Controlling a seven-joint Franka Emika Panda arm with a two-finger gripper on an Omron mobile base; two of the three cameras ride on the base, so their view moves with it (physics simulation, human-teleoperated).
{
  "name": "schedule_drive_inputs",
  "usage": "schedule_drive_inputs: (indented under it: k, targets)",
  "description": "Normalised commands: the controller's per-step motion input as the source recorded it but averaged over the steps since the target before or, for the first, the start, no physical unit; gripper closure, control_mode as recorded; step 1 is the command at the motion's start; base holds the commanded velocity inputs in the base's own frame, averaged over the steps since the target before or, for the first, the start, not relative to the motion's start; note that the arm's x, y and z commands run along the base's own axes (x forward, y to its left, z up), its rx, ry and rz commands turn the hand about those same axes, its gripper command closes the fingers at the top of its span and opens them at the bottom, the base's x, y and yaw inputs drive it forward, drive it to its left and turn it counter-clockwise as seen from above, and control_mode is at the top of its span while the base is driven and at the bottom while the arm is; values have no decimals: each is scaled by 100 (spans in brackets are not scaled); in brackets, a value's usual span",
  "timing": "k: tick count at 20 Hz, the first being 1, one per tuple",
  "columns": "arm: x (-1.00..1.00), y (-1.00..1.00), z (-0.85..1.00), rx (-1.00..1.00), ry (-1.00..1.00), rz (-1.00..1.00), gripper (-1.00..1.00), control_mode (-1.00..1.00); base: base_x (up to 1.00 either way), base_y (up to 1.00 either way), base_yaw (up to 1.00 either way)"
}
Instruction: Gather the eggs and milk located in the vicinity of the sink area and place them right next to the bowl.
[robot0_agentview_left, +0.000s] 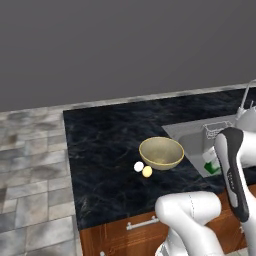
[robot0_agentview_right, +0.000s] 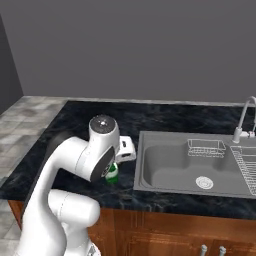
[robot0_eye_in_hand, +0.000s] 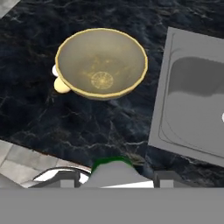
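Veined marble counter (robot0_agentview_left: 105, 140), matt metal sink (robot0_agentview_right: 170, 167)

tabletop (robot0_agentview_left: 105, 145): black, white marble veining | bowl (robot0_agentview_left: 161, 152): tan-yellow, pale speckled inside | eggs (robot0_agentview_left: 143, 169): one white, one pale yellow | milk (robot0_agentview_right: 113, 173): green body, white top | sink (robot0_agentview_right: 170, 167): plain grey | cabinet front (robot0_agentview_left: 120, 235): reddish-brown wood | floor (robot0_agentview_left: 30, 170): grey mottled tiles | wall (robot0_agentview_left: 125, 45): flat dark grey
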Motion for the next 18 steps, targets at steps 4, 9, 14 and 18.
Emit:
schedule_drive_inputs:
  k: [4, 9, 14, 18]
  targets:
    - [40, 0, -12, 0, 2, 10, 100, -100, 0, 0, 0]
    - [36, 0, -20, 0, 7, 12, 100, -100, 0, 0, 0]
    - [23, 0, -31, 0, 5, 10, 100, -100, 0, 0, 0]
    - [35, 0, -30, 0, 0, 6, 100, -100, 0, 0, 0]
